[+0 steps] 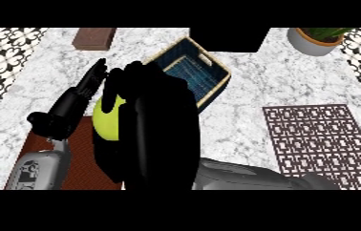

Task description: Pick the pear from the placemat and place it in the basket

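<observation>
Right hand (pixel 158 130), closest and large in view, curls its fingers round the yellow-green pear (pixel 106 119), holding it over the far part of the red-brown placemat (pixel 83 153), near-left of the basket (pixel 190 72). Left hand (pixel 88 84) stands at the left, fingers straight, grasping nothing.
</observation>
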{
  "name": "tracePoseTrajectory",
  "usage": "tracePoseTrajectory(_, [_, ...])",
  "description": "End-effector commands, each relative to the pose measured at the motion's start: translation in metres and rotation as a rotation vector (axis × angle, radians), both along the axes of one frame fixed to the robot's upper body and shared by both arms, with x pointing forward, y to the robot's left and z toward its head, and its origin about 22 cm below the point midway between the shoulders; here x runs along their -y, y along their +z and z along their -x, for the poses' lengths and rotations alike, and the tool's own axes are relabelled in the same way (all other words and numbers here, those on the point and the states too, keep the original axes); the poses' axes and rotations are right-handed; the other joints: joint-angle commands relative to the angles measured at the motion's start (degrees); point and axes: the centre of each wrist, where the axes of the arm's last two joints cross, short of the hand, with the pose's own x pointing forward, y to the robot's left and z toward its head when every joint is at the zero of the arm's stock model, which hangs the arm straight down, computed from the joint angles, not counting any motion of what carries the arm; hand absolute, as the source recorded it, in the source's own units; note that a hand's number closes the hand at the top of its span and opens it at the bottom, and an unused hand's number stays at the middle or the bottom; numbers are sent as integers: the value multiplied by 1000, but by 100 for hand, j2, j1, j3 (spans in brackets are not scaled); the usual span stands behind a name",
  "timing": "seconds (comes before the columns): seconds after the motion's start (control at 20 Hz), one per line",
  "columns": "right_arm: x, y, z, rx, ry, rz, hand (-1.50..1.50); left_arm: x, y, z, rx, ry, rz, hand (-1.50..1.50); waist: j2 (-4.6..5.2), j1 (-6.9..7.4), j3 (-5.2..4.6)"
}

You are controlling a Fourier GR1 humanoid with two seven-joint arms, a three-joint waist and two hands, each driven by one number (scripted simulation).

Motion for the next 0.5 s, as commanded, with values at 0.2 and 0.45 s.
tracePoseTrajectory(0.2, [-6, 49, -46, -73, -281, -201, 150, 14, -6, 14, 10, -17, 3, 0, 29, 40, 13])
tracePoseTrajectory(0.45, [-6, 68, -66, -100, -338, -205, 150, -8, -11, 7, 10, 16, -11, 0, 64, -33, 10])
